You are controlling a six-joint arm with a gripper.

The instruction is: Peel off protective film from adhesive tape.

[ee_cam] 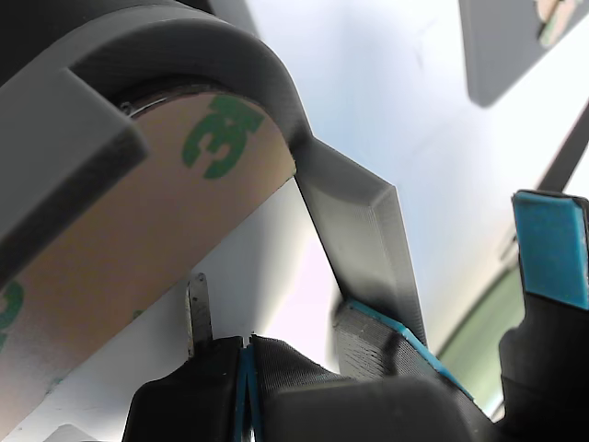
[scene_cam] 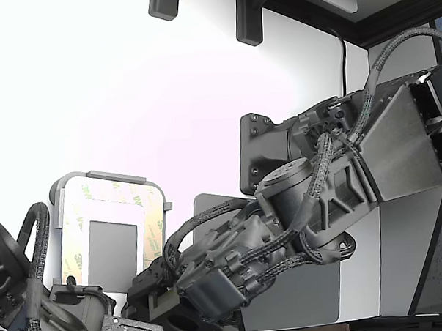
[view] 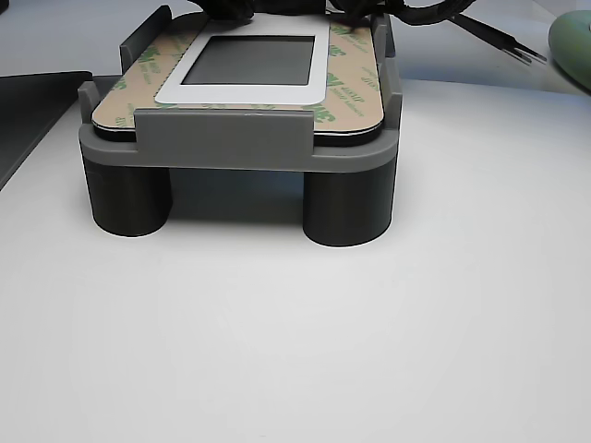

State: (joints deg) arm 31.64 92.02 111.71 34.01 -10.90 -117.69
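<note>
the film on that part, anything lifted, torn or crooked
Nothing stands out. The protective film with green 3M print lies flat around the dark grey rectangle, seated squarely in the grey fixture. No lifted edge or tear shows.
</note>
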